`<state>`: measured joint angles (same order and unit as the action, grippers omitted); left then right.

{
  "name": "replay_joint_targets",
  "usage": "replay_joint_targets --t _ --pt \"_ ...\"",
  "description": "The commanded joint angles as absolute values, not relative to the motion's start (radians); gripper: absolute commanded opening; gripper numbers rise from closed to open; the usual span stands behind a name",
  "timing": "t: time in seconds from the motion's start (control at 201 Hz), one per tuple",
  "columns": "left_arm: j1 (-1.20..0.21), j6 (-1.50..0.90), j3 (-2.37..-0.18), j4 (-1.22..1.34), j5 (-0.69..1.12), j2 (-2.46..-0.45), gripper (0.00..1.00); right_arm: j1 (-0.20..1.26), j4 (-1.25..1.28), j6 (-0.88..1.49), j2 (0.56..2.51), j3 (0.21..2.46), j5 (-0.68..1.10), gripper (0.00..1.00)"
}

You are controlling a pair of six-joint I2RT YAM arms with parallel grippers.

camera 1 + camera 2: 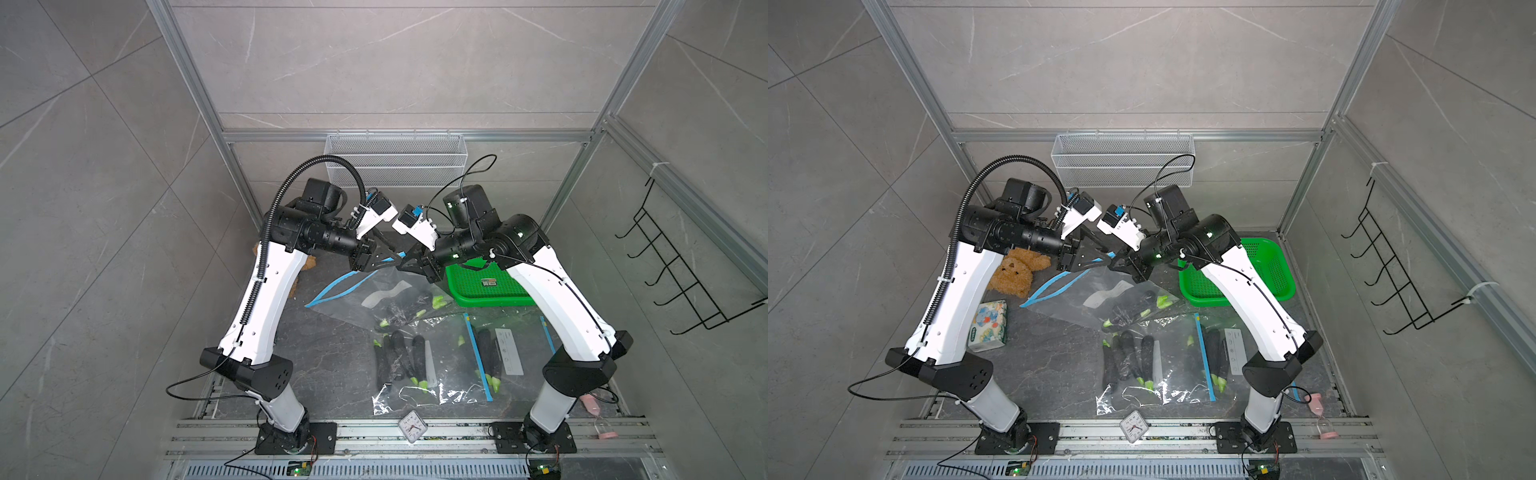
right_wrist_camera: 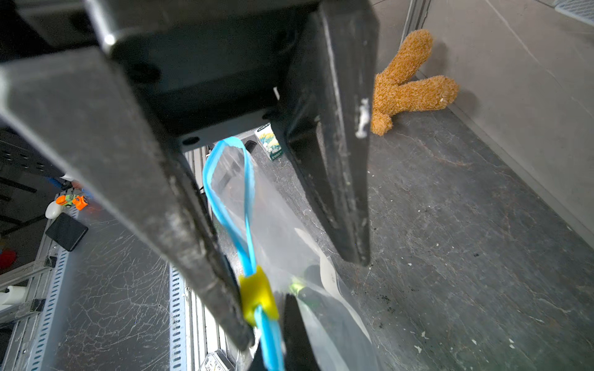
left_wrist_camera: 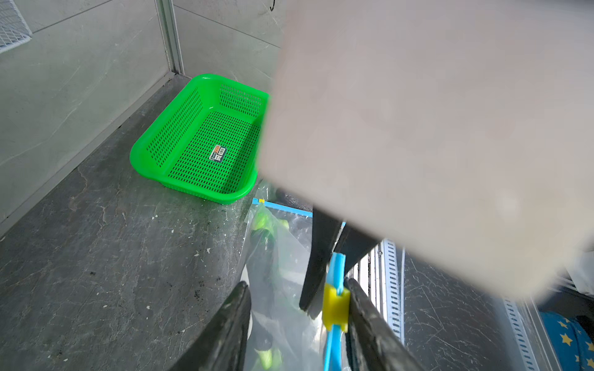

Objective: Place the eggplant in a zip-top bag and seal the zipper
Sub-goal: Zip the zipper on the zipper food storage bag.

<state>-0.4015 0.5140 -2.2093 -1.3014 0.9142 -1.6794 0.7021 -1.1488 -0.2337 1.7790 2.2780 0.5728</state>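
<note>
Both arms meet above the back of the dark table (image 1: 328, 374). Between them hangs the zip-top bag (image 1: 349, 299), held up by its top edge and sagging down toward the table. The eggplants (image 1: 399, 311), dark with bright green caps, are already inside it, bunched at the low end. The right gripper (image 1: 403, 262) is pinched tight on the bag's blue zipper strip (image 3: 336, 266). The left gripper (image 3: 295, 284) has its jaws apart around that same strip. The yellow slider (image 3: 336, 305) touches one of its fingers, while the other finger stands clear. Beyond the slider the two blue tracks gape in a loop, so the mouth is unsealed there. A white write-on panel (image 1: 386, 293) on the bag shows nothing I can read. The green basket (image 3: 173, 131), near the right arm, has a small orange-and-dark sticker (image 3: 218, 153) on its floor, its print too small to read. More bagged eggplants lie toward the front, and one of those bags has a white label (image 1: 509, 351) with tiny marks I can't make out. The tissue pack (image 1: 988, 326) has a blue cartoon print and a green label, also unreadable.
</note>
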Motion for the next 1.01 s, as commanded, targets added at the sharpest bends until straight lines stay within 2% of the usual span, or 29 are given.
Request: replay_joint_targets --t 0.0,0.159,0.239,0.747,1.0 --pt "-0.402 0.528 -2.217 -1.298 0.92 -1.644 0.44 0.707 -1.154 -0.251 1.788 2.305 0.584 0.0" --pt "-0.402 0.526 -2.219 -1.298 0.923 -1.646 0.36 0.707 -1.16 -0.254 1.79 2.302 0.58 0.0" --pt "-0.402 0.528 -2.223 -1.298 0.923 -1.646 0.28 0.707 -1.161 -0.254 1.792 2.301 0.578 0.0" --pt "-0.402 0.528 -2.226 -1.299 0.931 -1.641 0.3 0.707 -1.16 -0.253 1.8 2.304 0.578 0.0" --pt "-0.402 0.538 -2.214 -1.308 0.93 -1.625 0.13 0.706 -1.161 -0.257 1.802 2.306 0.565 0.0"
